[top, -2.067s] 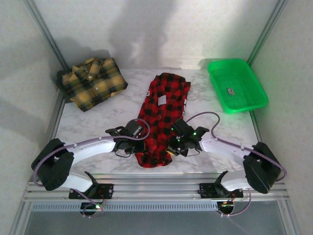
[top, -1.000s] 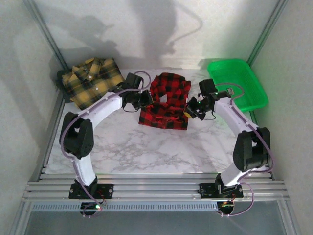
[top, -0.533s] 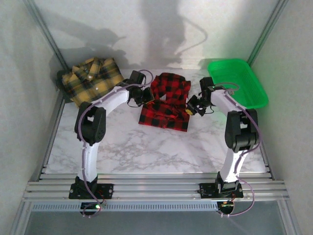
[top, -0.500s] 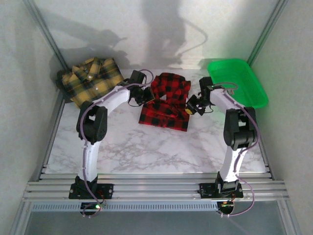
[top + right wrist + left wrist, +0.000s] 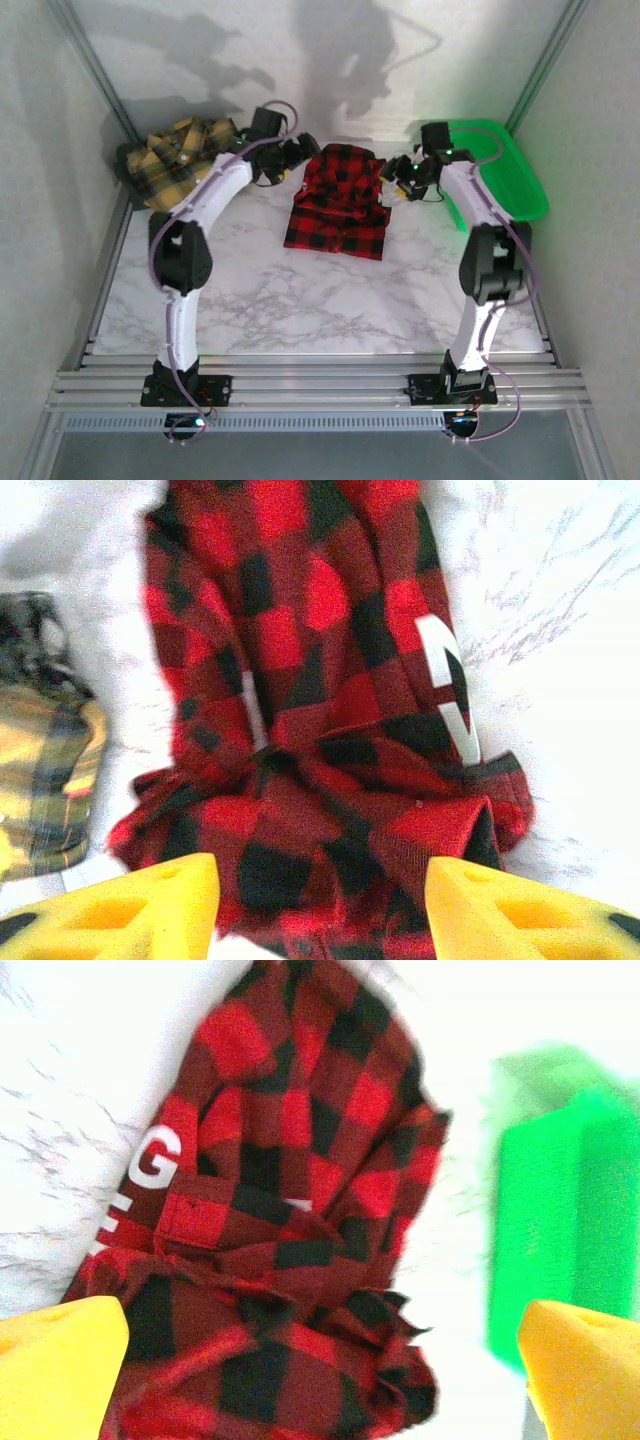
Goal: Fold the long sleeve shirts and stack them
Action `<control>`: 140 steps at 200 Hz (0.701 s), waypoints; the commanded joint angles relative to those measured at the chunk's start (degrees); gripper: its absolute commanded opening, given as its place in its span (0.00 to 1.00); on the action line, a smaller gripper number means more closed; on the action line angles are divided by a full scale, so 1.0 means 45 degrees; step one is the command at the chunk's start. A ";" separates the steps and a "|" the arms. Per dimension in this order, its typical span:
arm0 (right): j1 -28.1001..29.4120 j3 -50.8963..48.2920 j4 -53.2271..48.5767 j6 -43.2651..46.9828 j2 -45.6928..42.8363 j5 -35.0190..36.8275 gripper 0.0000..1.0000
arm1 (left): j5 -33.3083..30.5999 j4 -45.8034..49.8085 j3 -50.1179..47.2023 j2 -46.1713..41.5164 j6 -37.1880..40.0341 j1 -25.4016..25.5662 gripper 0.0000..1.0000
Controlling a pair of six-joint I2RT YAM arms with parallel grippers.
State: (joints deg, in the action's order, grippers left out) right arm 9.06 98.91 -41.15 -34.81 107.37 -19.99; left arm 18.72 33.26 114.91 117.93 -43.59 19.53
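We see the left gripper (image 5: 299,152) at the red shirt's (image 5: 338,205) 11 o'clock, the right gripper (image 5: 396,172) at 1 o'clock. The left jaws gape wide, the right are about half open, both holding nothing.

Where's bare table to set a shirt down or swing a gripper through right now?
The widest free patch is the near half of the table, between the red shirt and the arm bases. The far edge is crowded: yellow shirt, left gripper, red shirt, right gripper and green tray sit close in a row.
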 commanded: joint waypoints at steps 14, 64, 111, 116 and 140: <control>0.1068 -0.2240 -0.1184 0.2196 -0.3572 0.0638 0.51 | -0.1112 -0.0112 -0.4681 -0.5278 -0.0693 0.0231 1.00; 0.4179 -0.6248 0.2490 -0.0100 -0.3257 0.0099 0.05 | -0.0469 -0.4220 -1.2879 -0.8563 -0.2526 0.2093 0.92; 0.4291 -0.4905 0.3669 -0.0171 -0.0186 0.0885 0.02 | -0.1044 -0.7219 -1.5428 -0.8493 -0.4257 0.3797 1.00; 0.4277 -0.4591 0.3648 -0.0116 0.0148 0.0902 0.02 | -0.0955 -0.7659 -1.5691 -0.8399 -0.4558 0.3851 1.00; 0.4014 -0.3190 0.3296 -0.0014 0.1442 0.1377 0.02 | -0.0927 -0.8833 -1.6071 -0.7828 -0.5401 0.4105 1.00</control>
State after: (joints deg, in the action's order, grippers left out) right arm 28.47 77.97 -28.27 -34.96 110.41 -16.60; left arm 15.55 4.40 43.92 81.10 -61.63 37.12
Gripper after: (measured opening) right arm 0.047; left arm 0.995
